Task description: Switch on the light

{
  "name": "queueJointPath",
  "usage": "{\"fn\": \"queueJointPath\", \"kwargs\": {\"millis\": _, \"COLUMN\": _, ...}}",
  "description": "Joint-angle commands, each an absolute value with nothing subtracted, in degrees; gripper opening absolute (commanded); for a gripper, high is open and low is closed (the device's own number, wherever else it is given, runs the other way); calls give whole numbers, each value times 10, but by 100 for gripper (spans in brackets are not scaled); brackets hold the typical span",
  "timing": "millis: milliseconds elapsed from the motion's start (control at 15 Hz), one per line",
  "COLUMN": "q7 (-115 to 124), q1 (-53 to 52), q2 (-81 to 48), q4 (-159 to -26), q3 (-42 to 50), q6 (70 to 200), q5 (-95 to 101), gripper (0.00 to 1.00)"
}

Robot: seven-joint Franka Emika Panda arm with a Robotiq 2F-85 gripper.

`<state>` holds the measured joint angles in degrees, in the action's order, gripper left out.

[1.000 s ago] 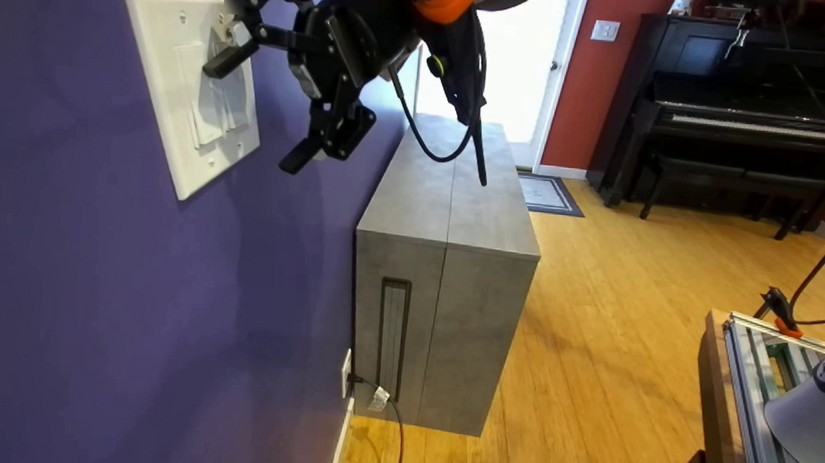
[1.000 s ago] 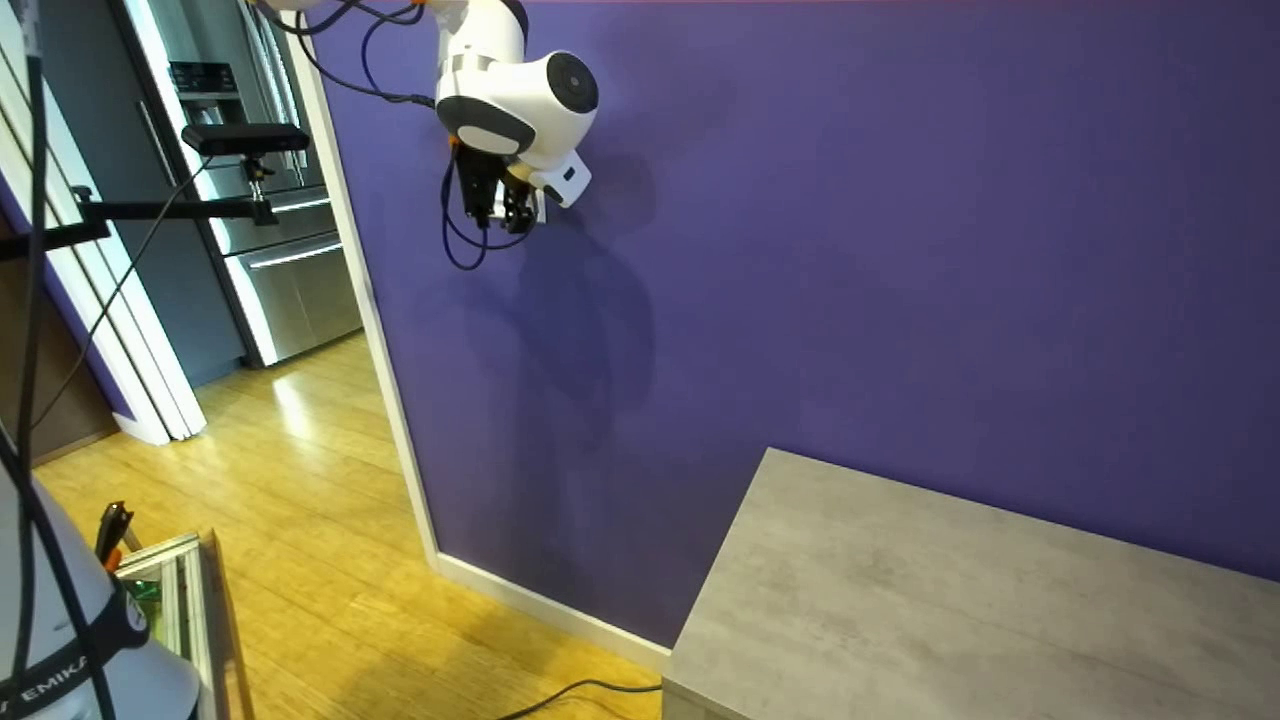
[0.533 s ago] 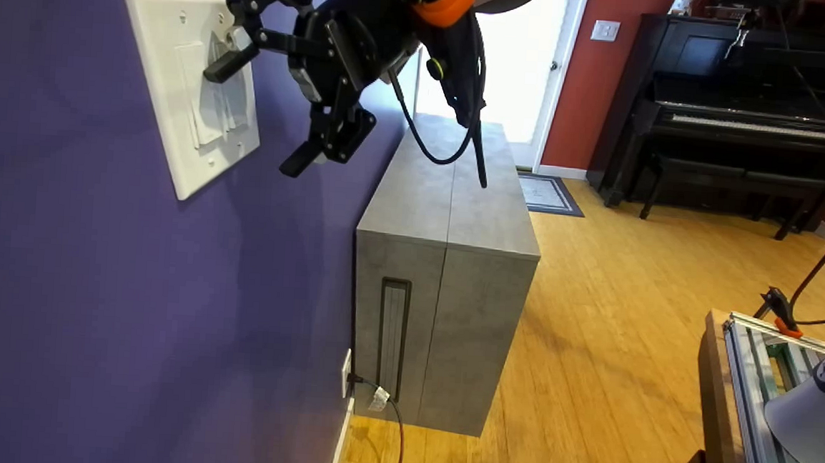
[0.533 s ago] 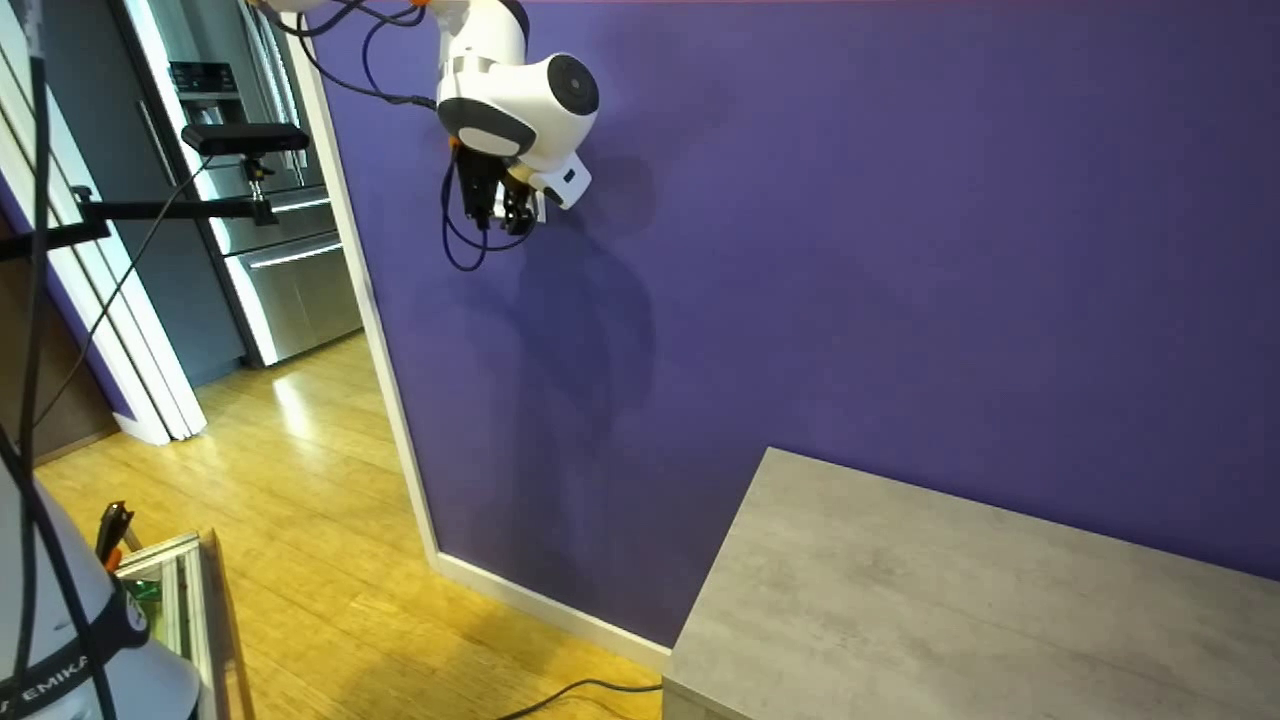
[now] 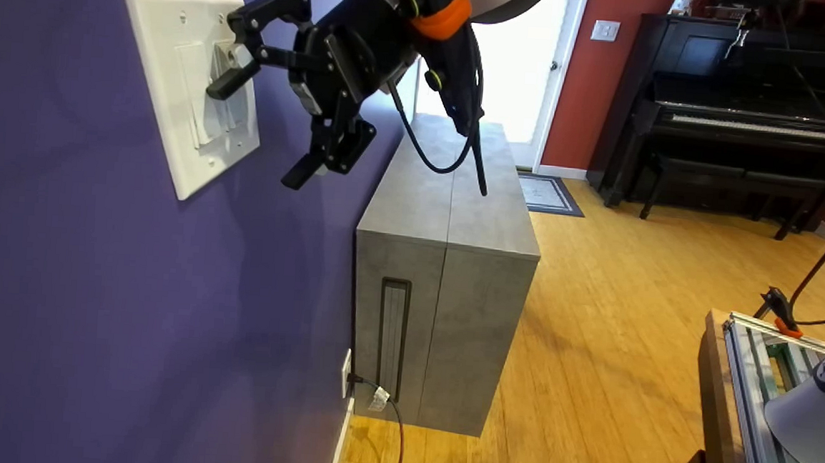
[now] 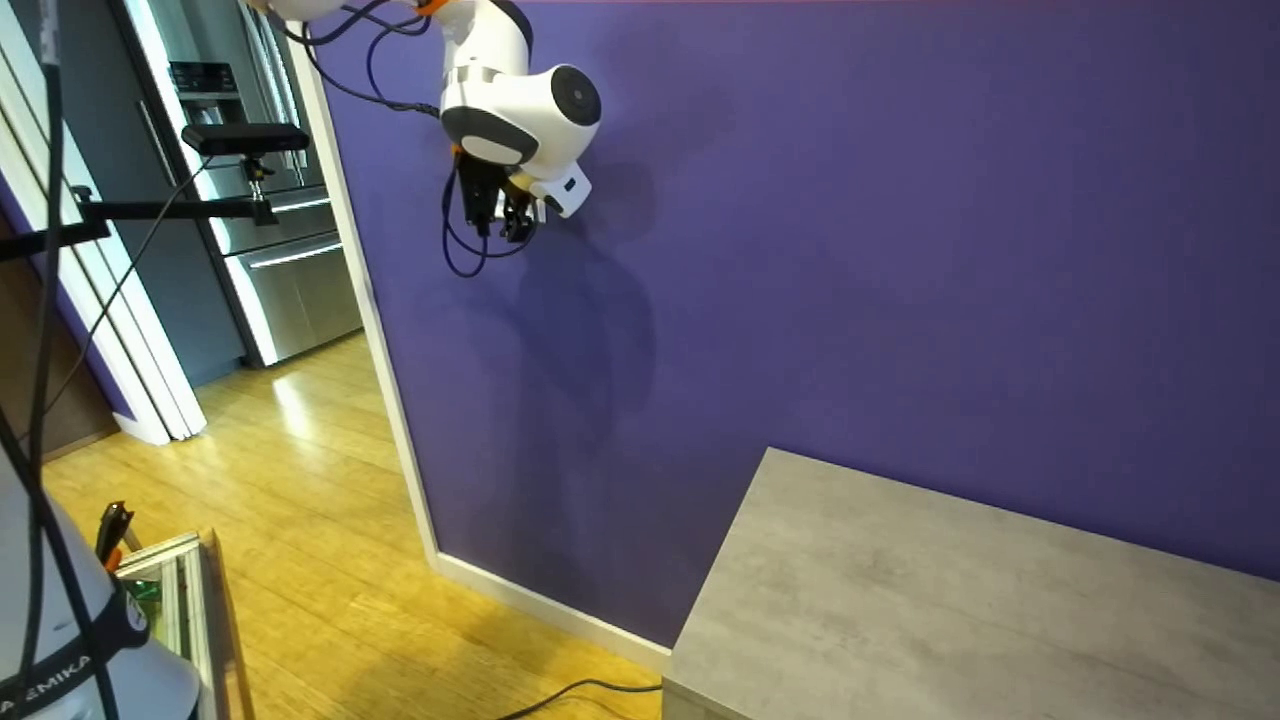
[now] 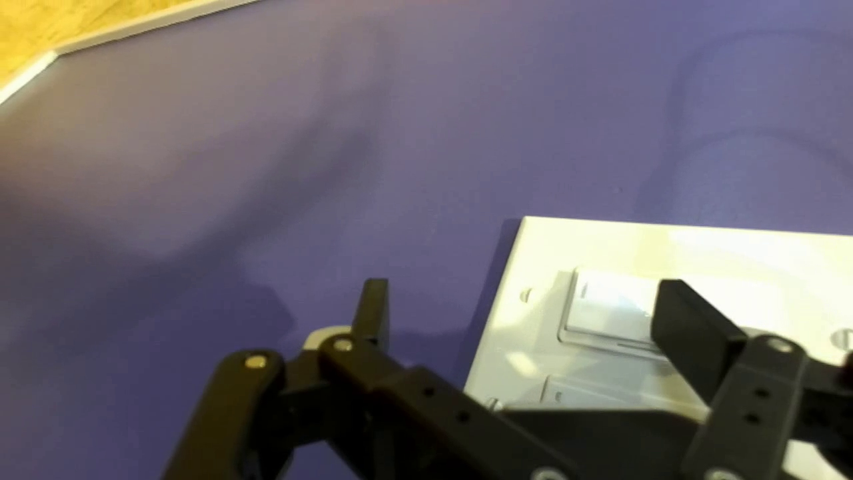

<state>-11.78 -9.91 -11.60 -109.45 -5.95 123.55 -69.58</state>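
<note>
The light itself is out of view; its control is a cream-white wall plate (image 5: 170,95) with two tall rocker switches (image 5: 199,93) on the purple wall. The plate also shows in the wrist view (image 7: 600,247), with a rocker (image 7: 610,307) behind one finger. My gripper (image 5: 255,136) is open and empty, with jaws wide apart. Its upper finger (image 5: 233,81) is in front of the rockers; I cannot tell whether it touches. Its lower finger (image 5: 303,171) is off the plate, past its lower edge. In an exterior view the gripper (image 6: 512,215) hides most of the plate.
A grey cabinet (image 5: 451,184) stands against the wall beyond the gripper and shows in both exterior views. A wall outlet (image 5: 346,373) with a plugged cord is low on the wall. A cable loop (image 5: 441,165) hangs from the wrist.
The arm and gripper have moved down slightly along the wall. The upper finger sits a little lower over the rockers. The jaws stay open.
</note>
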Motion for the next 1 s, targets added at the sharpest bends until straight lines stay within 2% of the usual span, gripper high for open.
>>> {"fn": "queueJointPath", "kwargs": {"millis": 0, "q7": -111, "q1": -92, "q2": -130, "q4": -1081, "q3": -69, "q6": 1239, "q5": -712, "gripper": 100}}
{"fn": "queueJointPath", "kwargs": {"millis": 933, "q7": -53, "q1": -82, "q2": -92, "q4": -1103, "q3": -64, "q6": 1200, "q5": -710, "gripper": 100}}
